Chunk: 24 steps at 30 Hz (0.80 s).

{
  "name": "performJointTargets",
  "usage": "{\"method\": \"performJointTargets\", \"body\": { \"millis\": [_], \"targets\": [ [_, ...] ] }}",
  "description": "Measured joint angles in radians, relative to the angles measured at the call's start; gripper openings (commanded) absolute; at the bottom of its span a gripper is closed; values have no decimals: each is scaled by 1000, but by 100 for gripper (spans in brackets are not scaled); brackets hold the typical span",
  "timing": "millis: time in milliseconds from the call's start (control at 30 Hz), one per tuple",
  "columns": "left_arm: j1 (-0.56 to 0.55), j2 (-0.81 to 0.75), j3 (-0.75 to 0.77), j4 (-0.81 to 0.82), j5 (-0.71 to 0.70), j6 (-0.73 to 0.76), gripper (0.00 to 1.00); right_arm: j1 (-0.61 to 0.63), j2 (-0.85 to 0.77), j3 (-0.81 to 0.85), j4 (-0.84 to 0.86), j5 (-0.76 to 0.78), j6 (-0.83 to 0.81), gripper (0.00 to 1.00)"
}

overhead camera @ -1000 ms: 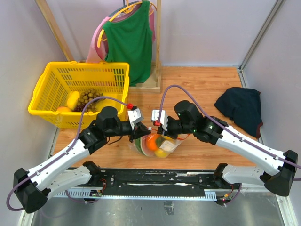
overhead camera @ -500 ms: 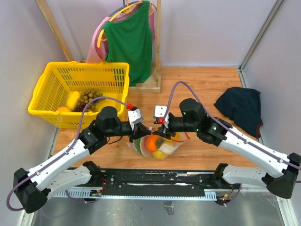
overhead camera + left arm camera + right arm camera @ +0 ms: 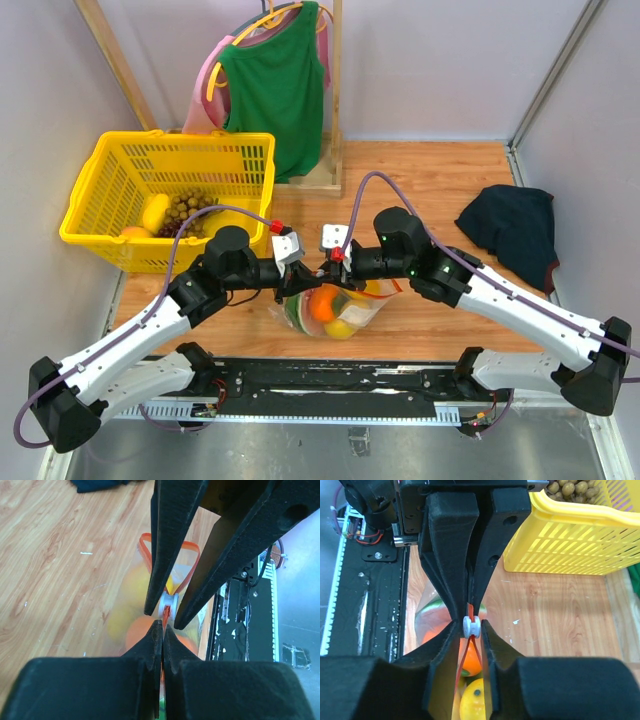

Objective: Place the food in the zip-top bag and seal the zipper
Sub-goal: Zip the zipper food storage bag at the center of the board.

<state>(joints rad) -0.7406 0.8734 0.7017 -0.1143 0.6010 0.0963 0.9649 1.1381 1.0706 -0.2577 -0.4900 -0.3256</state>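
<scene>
The zip-top bag [image 3: 362, 314] lies on the wood table by the near edge. It holds the food: an orange piece [image 3: 322, 303], a yellow piece [image 3: 343, 326] and a green one. My left gripper [image 3: 304, 281] is shut on the zipper [image 3: 146, 555] strip at the bag's left end; it also shows in the left wrist view [image 3: 162, 629]. My right gripper [image 3: 323, 271] faces it tip to tip and is just closing on the white slider [image 3: 471, 627] between its fingertips, seen in the right wrist view [image 3: 470, 630]. Behind the slider the strip spreads apart over the orange [image 3: 471, 662] and yellow [image 3: 475, 702] pieces.
A yellow basket [image 3: 100, 205] with more toy fruit stands at the back left, also in the right wrist view [image 3: 580, 535]. A green shirt [image 3: 275, 85] hangs on a wooden rack behind. A dark navy cloth heap [image 3: 510, 225] lies at the right. A black rail [image 3: 330, 380] runs along the near edge.
My right gripper drew a little right, then came back left toward the left gripper along the bag's mouth. The left gripper has held still on the strip.
</scene>
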Motion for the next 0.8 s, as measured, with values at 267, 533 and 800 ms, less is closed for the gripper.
{"method": "performJointTargets", "body": {
  "millis": [267, 533, 800],
  "targets": [
    [0, 0, 0, 0, -5, 0, 0, 0, 0, 0, -4, 5, -11, 1],
    [0, -15, 0, 4, -28, -1, 0, 0, -18, -3, -27, 43, -24, 1],
    [0, -31, -1, 4, -59, -13, 0, 0, -30, -15, -40, 71, -30, 1]
  ]
}}
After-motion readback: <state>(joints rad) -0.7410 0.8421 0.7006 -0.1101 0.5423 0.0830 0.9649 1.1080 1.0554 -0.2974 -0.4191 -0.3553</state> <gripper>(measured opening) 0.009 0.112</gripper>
